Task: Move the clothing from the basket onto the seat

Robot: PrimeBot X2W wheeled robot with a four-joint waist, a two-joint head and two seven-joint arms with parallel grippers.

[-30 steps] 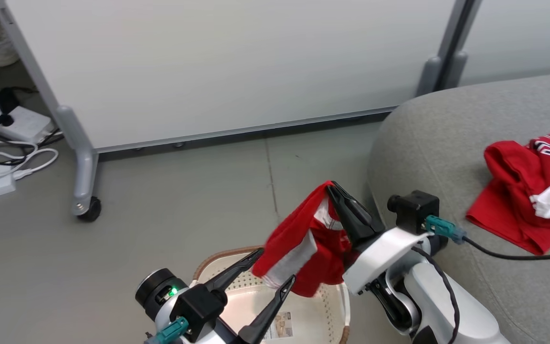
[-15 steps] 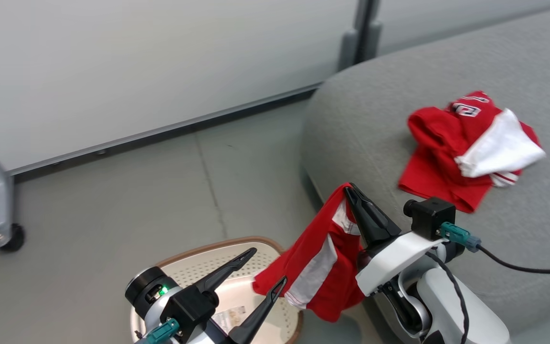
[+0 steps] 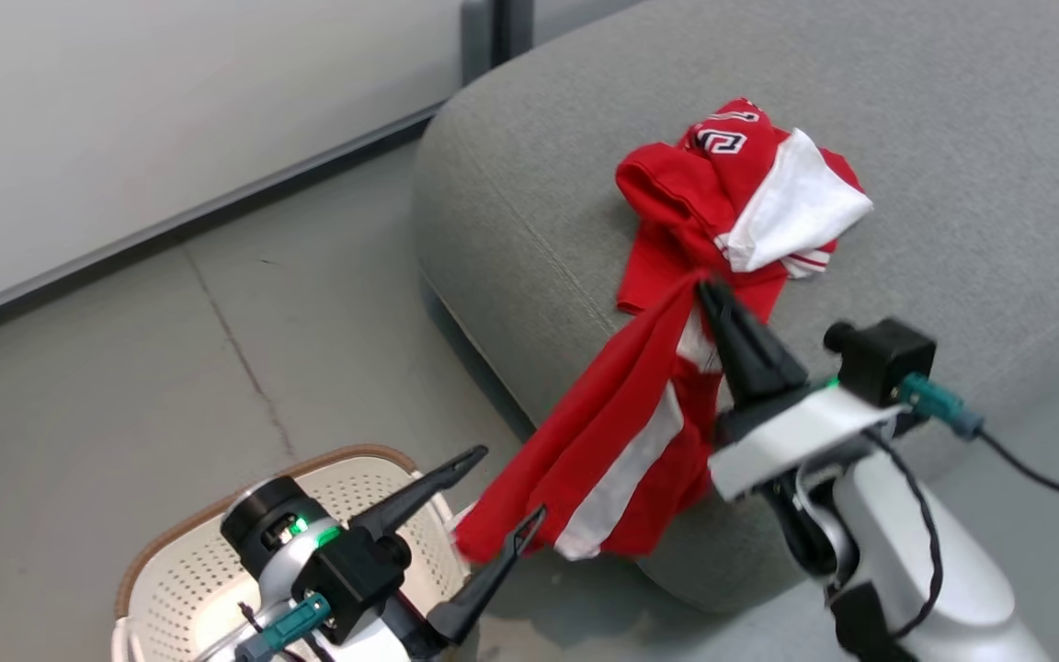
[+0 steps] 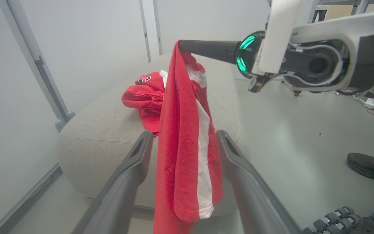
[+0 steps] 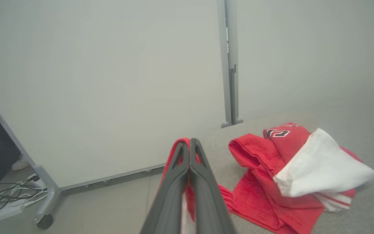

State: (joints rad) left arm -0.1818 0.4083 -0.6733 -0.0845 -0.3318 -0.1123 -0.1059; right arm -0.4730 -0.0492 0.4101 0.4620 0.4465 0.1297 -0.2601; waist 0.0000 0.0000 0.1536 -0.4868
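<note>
- Fingers of the right gripper [image 3: 707,294] are clamped shut on the top edge of a soft red jersey with a white stripe panel [image 3: 603,441]. Pinching one edge lets the cloth hang in a long fold instead of bunching.
- That pinch point sits over the front edge of the large grey fabric sofa [image 3: 952,138]. The jersey's upper end is therefore above the sofa cushion, while its tail droops past the sofa's rounded corner towards the floor.
- The left gripper [image 3: 509,480] hangs just off that corner with its jaws spread wide and nothing gripped. In the left wrist view the hanging tail falls between its two fingers; I cannot tell whether it touches them. It seems placed to steady or catch the loose end.
- A crumpled red and white jersey with dark lettering [image 3: 732,175] lies on the sofa cushion, just beyond the right fingertips, so the carried one is probably meant to land beside it.
- The cream-white perforated plastic basket with a brown rim [image 3: 171,588] stands on the floor, apart from the sofa's corner. The part not hidden by the left gripper shows no cloth.
- Judging from this, the carry is nearly complete; the tail needs to clear the sofa edge before release, or it may slide off.
</note>
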